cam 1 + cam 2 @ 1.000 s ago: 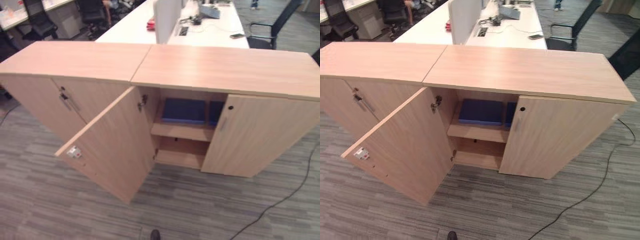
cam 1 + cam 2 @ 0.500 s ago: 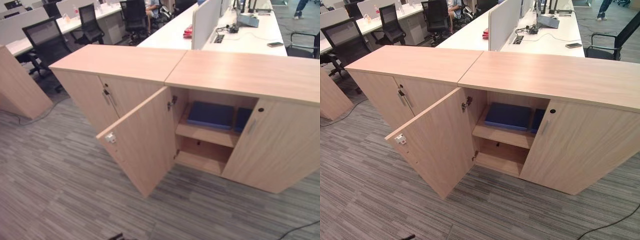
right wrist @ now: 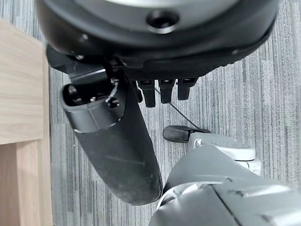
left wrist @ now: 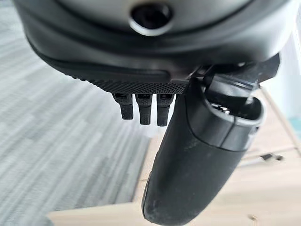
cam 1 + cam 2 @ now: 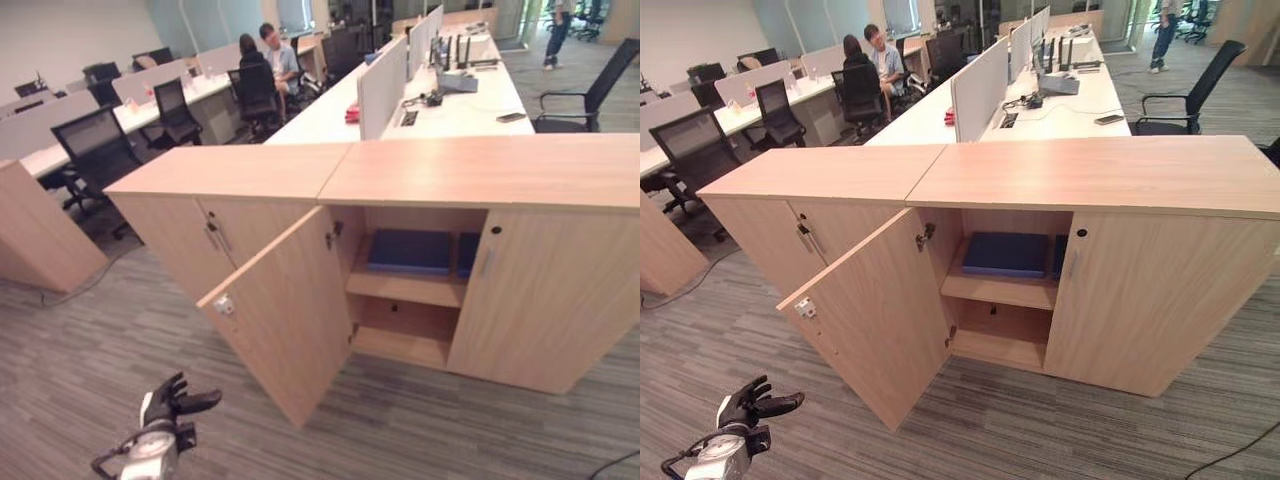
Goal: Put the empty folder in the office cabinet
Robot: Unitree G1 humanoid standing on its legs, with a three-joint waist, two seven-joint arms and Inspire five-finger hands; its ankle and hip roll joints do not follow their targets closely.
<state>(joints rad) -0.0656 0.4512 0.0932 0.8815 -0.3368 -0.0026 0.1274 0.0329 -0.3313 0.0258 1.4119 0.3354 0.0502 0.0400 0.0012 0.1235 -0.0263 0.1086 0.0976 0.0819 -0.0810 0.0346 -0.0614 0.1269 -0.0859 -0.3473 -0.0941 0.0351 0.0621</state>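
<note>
The office cabinet (image 5: 1110, 180) stands with its left door (image 5: 875, 320) swung wide; blue folders (image 5: 1005, 253) already lie flat on the upper shelf (image 5: 1000, 290); likely the door now needs closing with a flat push; the left hand (image 5: 750, 405) hangs low, fingers spread and empty; the right hand (image 3: 113, 136) too holds nothing, fingers straight.

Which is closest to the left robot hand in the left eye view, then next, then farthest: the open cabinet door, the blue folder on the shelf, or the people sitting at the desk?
From the left robot hand, low on the left:
1. Open cabinet door, just right of it.
2. Blue folder, inside on the upper shelf.
3. Seated people, far back behind the cabinets.
</note>
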